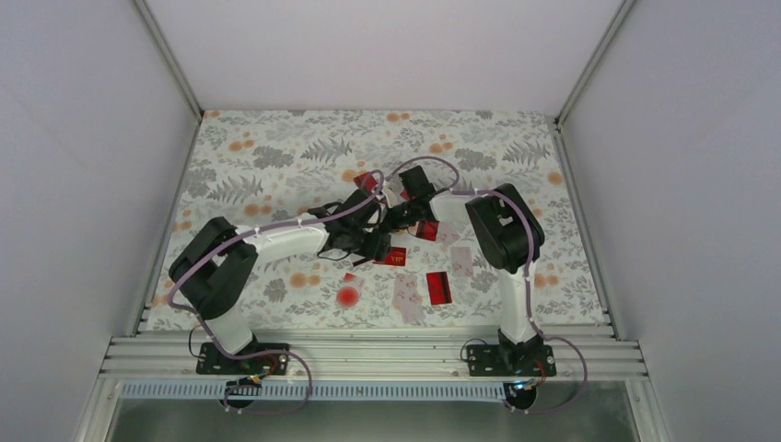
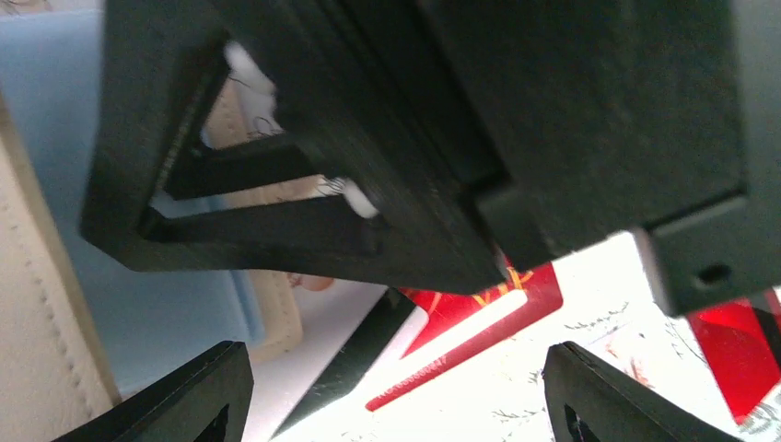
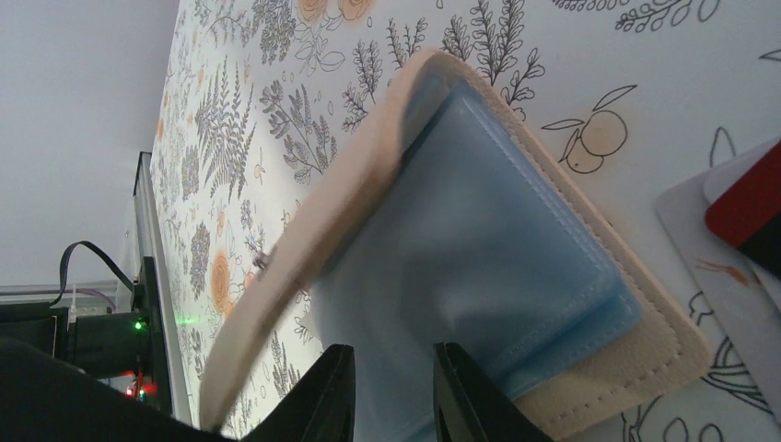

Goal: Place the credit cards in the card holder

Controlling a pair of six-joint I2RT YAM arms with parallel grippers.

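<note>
The tan card holder (image 3: 658, 345) lies open on the floral cloth, showing its blue lining (image 3: 497, 249). My right gripper (image 3: 394, 348) stands nearly closed with the blue flap between its fingers and the tan cover raised at the left. In the top view the right gripper (image 1: 402, 204) and left gripper (image 1: 378, 245) meet mid-table and hide the holder. My left gripper (image 2: 396, 348) is open and empty above a white card with a black stripe (image 2: 313, 368) and a red card (image 2: 516, 295). The holder (image 2: 37, 304) is at its left.
More red cards (image 1: 438, 287) (image 1: 396, 256) and pinkish-white cards (image 1: 407, 296) (image 1: 460, 261) lie near the right arm. A round red blot (image 1: 347, 296) is printed on a pale card. A pale card (image 3: 728, 267) and a red card (image 3: 751, 198) lie right of the holder.
</note>
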